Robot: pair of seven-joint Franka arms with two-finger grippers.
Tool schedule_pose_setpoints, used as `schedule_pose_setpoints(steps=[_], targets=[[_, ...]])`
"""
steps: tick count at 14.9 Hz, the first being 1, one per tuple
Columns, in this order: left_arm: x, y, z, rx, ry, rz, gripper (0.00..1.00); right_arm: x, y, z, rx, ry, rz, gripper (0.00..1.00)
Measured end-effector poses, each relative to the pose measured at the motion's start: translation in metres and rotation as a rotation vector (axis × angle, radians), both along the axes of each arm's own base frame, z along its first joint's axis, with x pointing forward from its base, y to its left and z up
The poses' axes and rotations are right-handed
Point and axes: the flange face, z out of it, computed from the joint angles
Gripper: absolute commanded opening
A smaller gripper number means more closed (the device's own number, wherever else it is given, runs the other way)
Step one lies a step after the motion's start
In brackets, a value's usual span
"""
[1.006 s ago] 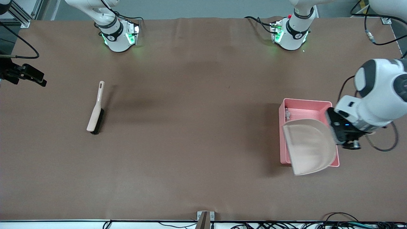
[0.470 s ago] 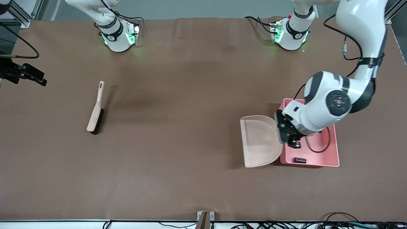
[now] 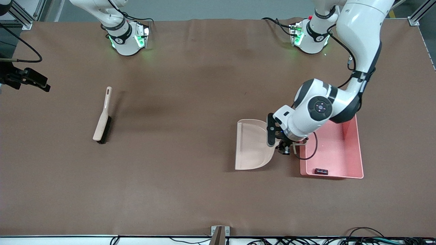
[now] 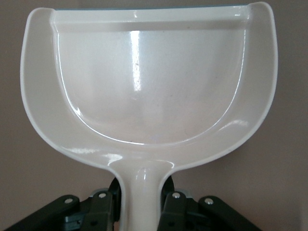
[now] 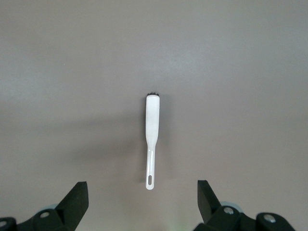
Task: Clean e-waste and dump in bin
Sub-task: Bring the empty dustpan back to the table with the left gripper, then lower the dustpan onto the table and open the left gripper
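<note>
One broad brown table [image 3: 190, 190] carried everything. Toward the left arm's end sat the rectangular pink plastic bin [image 3: 340, 153] with low walls; a small dark brown cylinder of e-waste [image 3: 321, 171] lay inside it, near the wall closest to the front camera. The white block could not be seen — the left arm covered much of the tub. Just beside the bin, toward the table's middle, hung the beige plastic dustpan [image 3: 252, 144], its handle pinched in the left end effector [image 4: 140, 204], whose fingers were pressed tight on it. Toward the right arm's end lay a beige hand brush with dark bristles [image 3: 103, 119]. The right end effector [image 5: 142, 199] waited high over that brush, fingers spread wide — holding nothing.
</note>
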Motion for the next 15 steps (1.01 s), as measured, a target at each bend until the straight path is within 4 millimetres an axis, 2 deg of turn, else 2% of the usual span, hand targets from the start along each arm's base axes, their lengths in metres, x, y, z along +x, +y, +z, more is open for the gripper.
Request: schedule_pose_setpoints(steps=[3, 6, 15], targets=[[-0.016, -0.006, -0.033, -0.022, -0.004, -0.009, 0.02, 0.0, 0.0, 0.0, 0.0, 0.004, 0.0, 1.0], [-0.027, -0.009, -0.052, -0.02, 0.036, 0.046, 0.02, -0.001, 0.0, 0.0, 0.0, 0.005, 0.001, 1.0], [-0.042, -0.018, -0.064, -0.012, 0.069, 0.08, 0.03, -0.003, -0.005, -0.002, 0.003, 0.021, 0.021, 1.0]])
